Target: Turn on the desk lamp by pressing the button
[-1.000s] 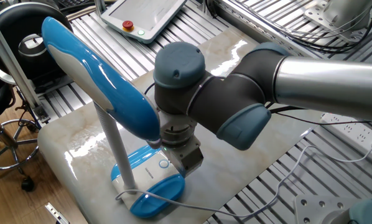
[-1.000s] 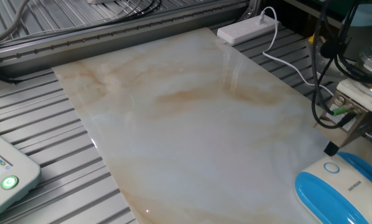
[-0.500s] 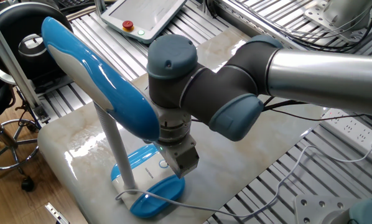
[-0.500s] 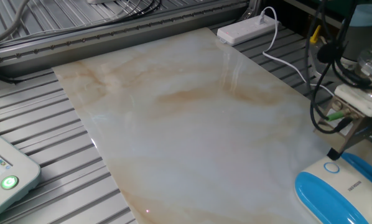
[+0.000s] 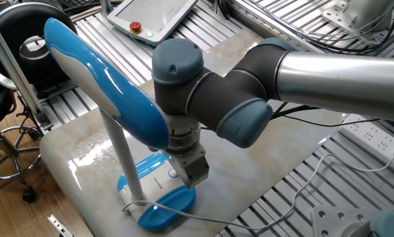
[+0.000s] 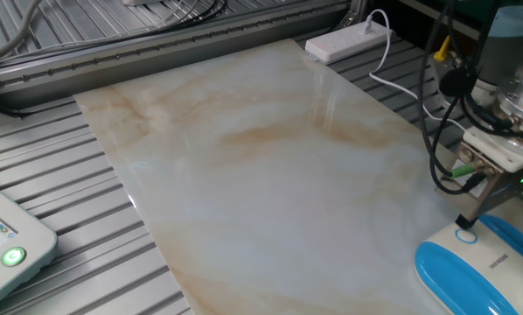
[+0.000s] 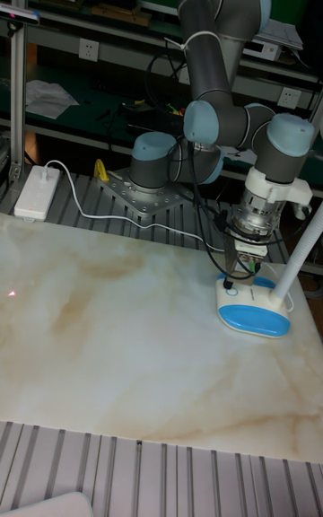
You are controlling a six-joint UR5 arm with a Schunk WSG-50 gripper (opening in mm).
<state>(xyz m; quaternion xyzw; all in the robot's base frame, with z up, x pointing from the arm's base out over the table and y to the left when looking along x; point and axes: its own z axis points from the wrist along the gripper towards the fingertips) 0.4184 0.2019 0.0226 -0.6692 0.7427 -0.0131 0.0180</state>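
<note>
The desk lamp stands at the marble slab's corner, with its long blue head (image 5: 105,79) on a white stem (image 5: 121,158) over an oval blue-and-white base (image 5: 159,197) (image 6: 471,271) (image 7: 256,311). The button (image 6: 465,235) is a small ringed white disc on the base's white end. My gripper (image 6: 463,222) (image 5: 189,172) (image 7: 240,273) points down at it, its dark tip just above the disc or on it; which one does not show. No view shows a gap or contact between the fingertips. The lamp head shows no light.
The lamp's thin white cord (image 5: 203,220) trails off the slab's edge. A teach pendant with a red button (image 5: 136,27) lies behind, and a green light (image 6: 13,256) glows at the near left. A white power strip (image 6: 349,39) sits past the marble slab (image 6: 244,175).
The gripper has come down a little and shifted slightly toward the lamp stem, bringing its tip closer to the button. The lamp has not moved.
</note>
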